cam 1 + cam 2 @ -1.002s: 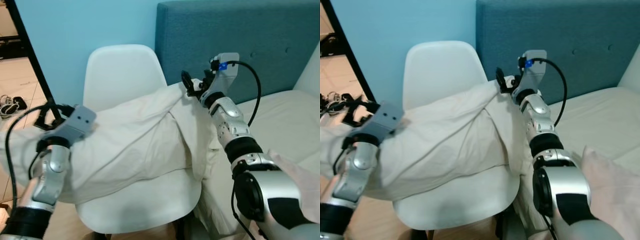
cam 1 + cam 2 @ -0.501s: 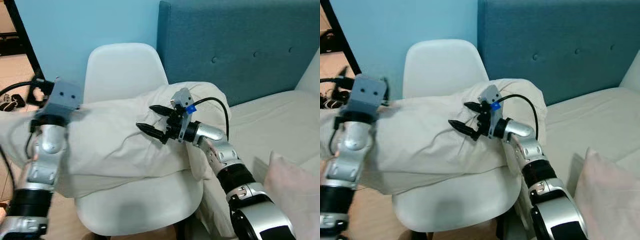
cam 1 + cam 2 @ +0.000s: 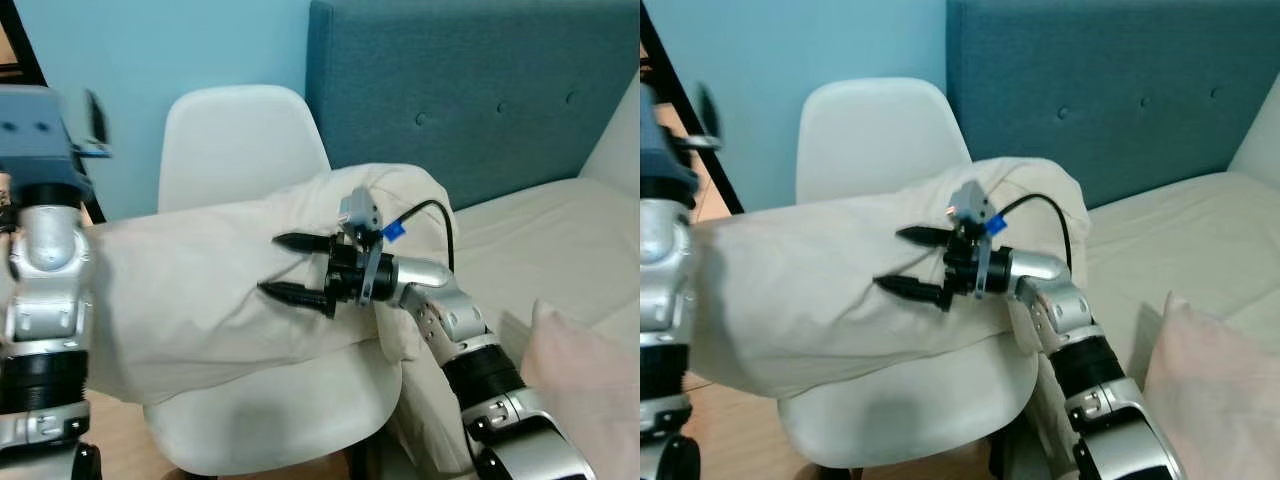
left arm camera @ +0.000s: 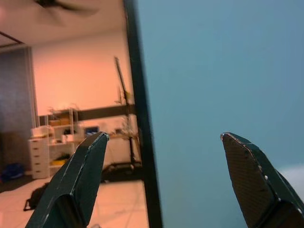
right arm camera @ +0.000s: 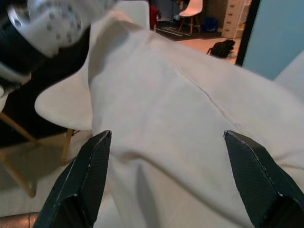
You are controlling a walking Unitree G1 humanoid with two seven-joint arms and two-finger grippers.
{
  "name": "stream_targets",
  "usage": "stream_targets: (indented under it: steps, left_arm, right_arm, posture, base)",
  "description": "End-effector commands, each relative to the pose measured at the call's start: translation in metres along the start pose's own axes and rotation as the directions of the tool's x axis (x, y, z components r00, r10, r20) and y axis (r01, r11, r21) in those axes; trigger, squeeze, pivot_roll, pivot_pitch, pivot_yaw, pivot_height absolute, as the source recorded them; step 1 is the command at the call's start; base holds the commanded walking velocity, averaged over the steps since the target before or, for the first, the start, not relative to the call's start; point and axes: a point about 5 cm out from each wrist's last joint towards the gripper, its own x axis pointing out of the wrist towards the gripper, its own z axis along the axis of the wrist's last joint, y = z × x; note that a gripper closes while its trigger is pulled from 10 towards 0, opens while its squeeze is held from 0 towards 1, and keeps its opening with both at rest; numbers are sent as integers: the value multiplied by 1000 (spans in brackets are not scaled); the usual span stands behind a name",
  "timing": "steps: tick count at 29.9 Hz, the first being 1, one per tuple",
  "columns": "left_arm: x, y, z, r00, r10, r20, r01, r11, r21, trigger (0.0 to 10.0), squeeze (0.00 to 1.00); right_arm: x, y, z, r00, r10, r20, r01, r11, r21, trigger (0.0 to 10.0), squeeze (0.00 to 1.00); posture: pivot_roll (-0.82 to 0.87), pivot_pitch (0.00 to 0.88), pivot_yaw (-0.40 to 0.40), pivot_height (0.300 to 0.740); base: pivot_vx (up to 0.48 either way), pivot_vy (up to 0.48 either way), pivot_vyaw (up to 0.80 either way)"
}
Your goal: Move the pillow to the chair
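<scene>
Your view takes in a pale blue wall (image 3: 180, 50) across the upper left and a teal headboard (image 3: 480, 90) at upper right, above the cream bed (image 3: 540, 240). The pillow (image 3: 220, 290) lies draped across the white chair (image 3: 235, 140) at center frame. Your right gripper (image 3: 297, 266) has swung in over the pillow since a second ago, fingers spread wide, holding nothing. Your left gripper (image 4: 161, 180) has lifted off toward the wall, also wide open and empty.
</scene>
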Motion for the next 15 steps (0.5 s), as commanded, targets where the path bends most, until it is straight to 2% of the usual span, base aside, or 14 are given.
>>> stream_targets:
  steps: [1,2,4,5,6,8,11,13,15]
  left_arm:
    - [6,2,15,999,-12,47,14,999,-31,10000,0]
    - [7,-2,25,996,-53,72,59,995,-77,10000,0]
    - [2,-19,41,976,-185,116,204,962,-183,10000,0]
    - [2,-19,41,976,-185,116,204,962,-183,10000,0]
    - [-11,-41,51,933,-328,149,357,899,-254,10000,0]
    - [-23,-56,55,896,-413,165,444,853,-276,10000,0]
    - [-31,-64,54,882,-445,155,471,828,-305,10000,0]
    - [-34,-66,54,882,-448,147,471,824,-314,10000,0]
    - [-35,-66,54,886,-442,143,464,826,-321,10000,0]
  right_arm:
    - [1,-3,-4,998,-27,-54,25,999,-40,10000,0]
    - [2,-8,-6,995,-73,-65,70,996,-47,10000,0]
    - [7,-17,-6,986,-152,-70,148,987,-65,10000,0]
    - [7,-17,-6,986,-152,-70,148,987,-65,10000,0]
    - [16,-21,-12,974,-187,-128,176,980,-93,10000,0]
    - [25,-23,-18,954,-217,-208,191,972,-139,10000,0]
    - [34,-27,-23,916,-272,-295,221,956,-193,10000,0]
    - [40,-32,-23,881,-330,-340,257,936,-242,10000,0]
    - [42,-34,-23,865,-356,-355,270,924,-270,10000,0]
  posture:
    - [-49,0,-80,557]
    - [-49,0,-80,557]
    - [-50,0,-76,557]
    - [-50,0,-76,557]
    - [-50,0,-76,557]
    - [-35,0,-77,557]
    - [-25,0,-80,557]
    - [-20,0,-83,557]
    - [-11,0,-86,557]
  base:
    - [0,0,0]
    - [0,0,0]
    - [0,0,0]
    - [0,0,0]
    - [0,0,0]
    - [0,0,0]
    - [0,0,0]
    - [0,0,0]
    - [0,0,0]
